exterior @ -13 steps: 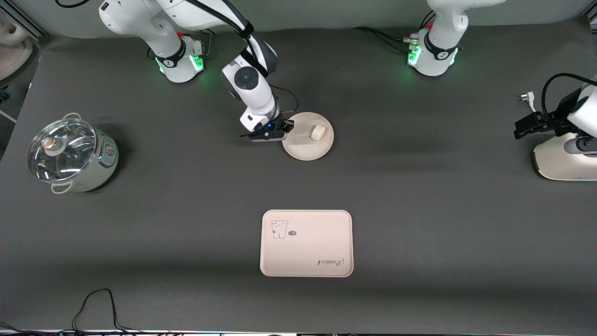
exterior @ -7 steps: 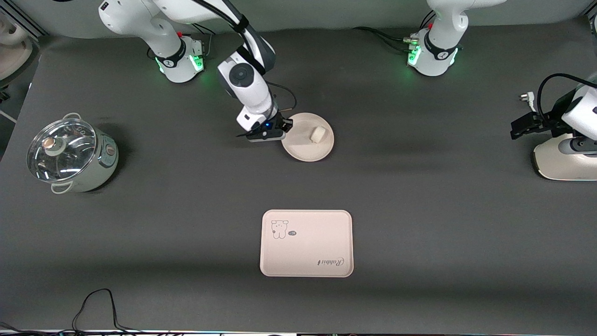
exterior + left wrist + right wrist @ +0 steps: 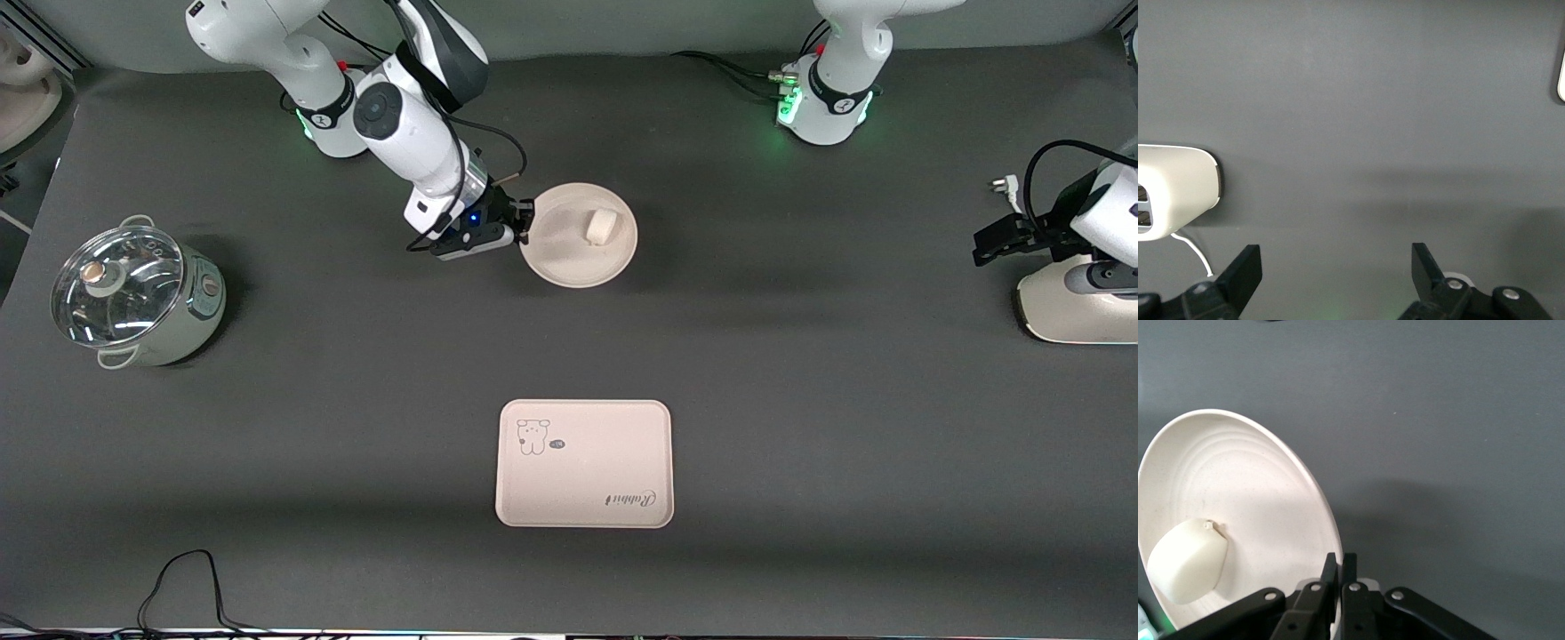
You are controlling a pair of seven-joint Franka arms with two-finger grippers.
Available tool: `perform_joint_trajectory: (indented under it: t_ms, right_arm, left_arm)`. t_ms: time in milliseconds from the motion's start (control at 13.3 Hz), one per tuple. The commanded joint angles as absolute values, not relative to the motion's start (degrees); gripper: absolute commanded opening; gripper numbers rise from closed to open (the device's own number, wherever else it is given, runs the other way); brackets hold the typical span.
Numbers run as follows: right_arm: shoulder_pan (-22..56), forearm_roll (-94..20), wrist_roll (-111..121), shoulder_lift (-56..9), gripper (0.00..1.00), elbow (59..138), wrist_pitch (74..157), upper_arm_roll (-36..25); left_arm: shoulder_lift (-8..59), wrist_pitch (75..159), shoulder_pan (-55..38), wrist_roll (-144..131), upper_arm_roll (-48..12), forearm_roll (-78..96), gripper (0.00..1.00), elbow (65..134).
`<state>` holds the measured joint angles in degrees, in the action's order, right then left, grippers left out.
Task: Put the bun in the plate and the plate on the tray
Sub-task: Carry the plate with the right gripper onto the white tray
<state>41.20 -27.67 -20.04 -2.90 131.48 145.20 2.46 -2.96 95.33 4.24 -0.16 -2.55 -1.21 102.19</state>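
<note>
My right gripper [image 3: 523, 222] is shut on the rim of the round cream plate [image 3: 564, 258] and holds it well above the table. The white bun [image 3: 600, 226] lies in the plate, toward the rim away from the fingers. In the right wrist view the closed gripper [image 3: 1339, 563] pinches the plate's edge [image 3: 1238, 487], with the bun [image 3: 1188, 560] inside. The rectangular tray [image 3: 584, 464] with its animal drawing lies empty, nearer to the front camera. My left gripper [image 3: 987, 242] waits open at the left arm's end of the table; in its wrist view the gripper [image 3: 1337, 267] holds nothing.
A pot with a glass lid [image 3: 133, 293] stands at the right arm's end. A white appliance [image 3: 1076, 307] sits under the left gripper and also shows in the left wrist view [image 3: 1171, 190], with a plug [image 3: 1003, 187] nearby. A black cable [image 3: 187, 578] loops at the table's near edge.
The right arm has raised the plate off the table with the bun in it and swung it slightly toward the right arm's end. The left arm has barely moved.
</note>
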Motion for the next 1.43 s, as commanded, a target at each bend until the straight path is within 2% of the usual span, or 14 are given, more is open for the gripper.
perform_joint_trajectory:
  t_ms: [0,226,527,904,1130,1356]
  right_arm:
    - [40.5,-29.9,-17.5,-4.0,0.0,130.1,145.4,2.4]
    - [38.1,-29.9,-17.8,-11.1,0.0,121.5,143.2,2.4]
    - [33.1,-29.2,-17.4,-23.5,0.0,102.9,135.2,1.8]
    - [27.4,-24.4,-17.8,-41.6,0.0,73.1,123.6,1.1]
    - [26.2,-24.5,-18.3,-51.1,0.0,59.2,122.9,0.8]
    - [26.1,-24.4,-19.9,-58.1,0.0,50.7,124.2,-0.2]
  left_arm:
    - [-4.3,96.2,3.7,-1.1,-2.4,-1.5,1.0,103.1]
    - [-4.4,95.9,3.7,-1.1,-2.4,-1.5,1.0,103.1]
    - [-4.6,95.5,3.8,-1.5,-2.4,-1.5,1.0,103.0]
    - [-4.7,95.1,3.8,-1.5,-2.4,-1.5,1.0,103.0]
    - [-5.0,95.0,3.8,-1.5,-2.4,-1.5,1.0,102.9]
    - [-4.9,95.2,3.8,-1.5,-2.4,-1.5,1.0,102.9]
